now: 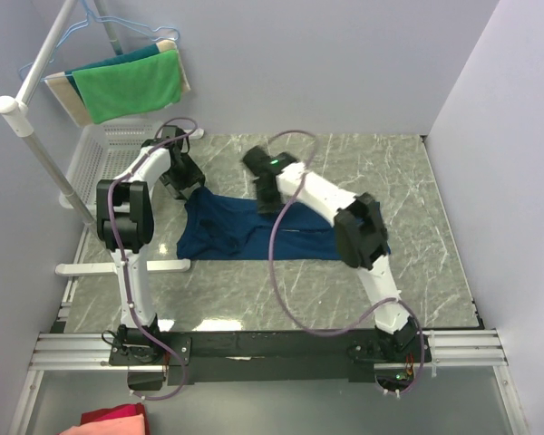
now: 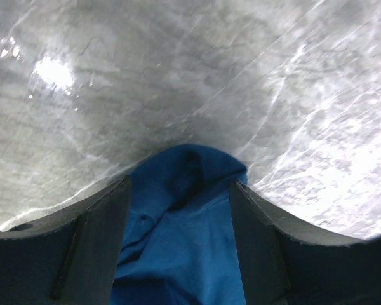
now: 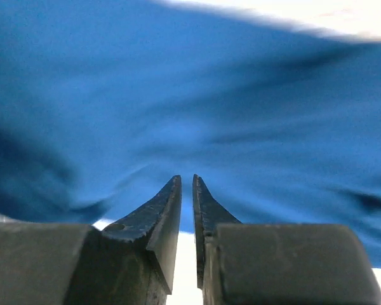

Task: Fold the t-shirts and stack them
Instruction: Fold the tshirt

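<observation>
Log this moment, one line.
t-shirt: spread on table | left hand: open, straddling t-shirt edge | right hand: nearly shut, above t-shirt

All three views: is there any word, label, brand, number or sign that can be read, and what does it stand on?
No text can be read in any view.
On the t-shirt: only plain blue cloth shows, with no print or label in sight.
On the green cloth hanging at the back: no tag is visible.
On the left arm and right arm: no legible marking.
</observation>
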Controlling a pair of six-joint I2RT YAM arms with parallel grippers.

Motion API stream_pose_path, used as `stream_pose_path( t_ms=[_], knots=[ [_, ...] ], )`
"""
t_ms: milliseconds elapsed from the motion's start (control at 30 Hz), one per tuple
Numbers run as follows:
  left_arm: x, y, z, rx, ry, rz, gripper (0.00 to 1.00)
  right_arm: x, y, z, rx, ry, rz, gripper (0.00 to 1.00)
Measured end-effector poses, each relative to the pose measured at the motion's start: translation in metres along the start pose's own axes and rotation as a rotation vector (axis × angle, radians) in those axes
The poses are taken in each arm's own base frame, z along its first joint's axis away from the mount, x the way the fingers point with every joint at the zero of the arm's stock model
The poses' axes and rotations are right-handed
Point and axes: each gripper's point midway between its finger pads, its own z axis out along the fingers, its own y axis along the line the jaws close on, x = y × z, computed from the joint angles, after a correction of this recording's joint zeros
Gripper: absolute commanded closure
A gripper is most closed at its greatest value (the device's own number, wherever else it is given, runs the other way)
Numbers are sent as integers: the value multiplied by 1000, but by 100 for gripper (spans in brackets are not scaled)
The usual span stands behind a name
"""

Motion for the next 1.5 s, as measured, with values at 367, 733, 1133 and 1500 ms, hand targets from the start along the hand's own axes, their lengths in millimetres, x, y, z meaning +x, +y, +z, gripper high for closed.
stream_pose_path(
  t_ms=[367, 733, 1133, 1500],
  knots=[
    [8, -3, -8, 66, 15, 21, 30, -38, -152, 22, 133, 52, 372, 62],
    [28, -31, -33, 125, -5, 150, 29, -33, -222, 11, 223, 53, 556, 59],
    [57, -51, -10, 52, 43, 249, 31, -3, -276, 11, 291, 117, 715, 58],
    [50, -37, 16, -74, 64, 240, 31, -12, -285, 35, 211, 187, 810, 58]
  ],
)
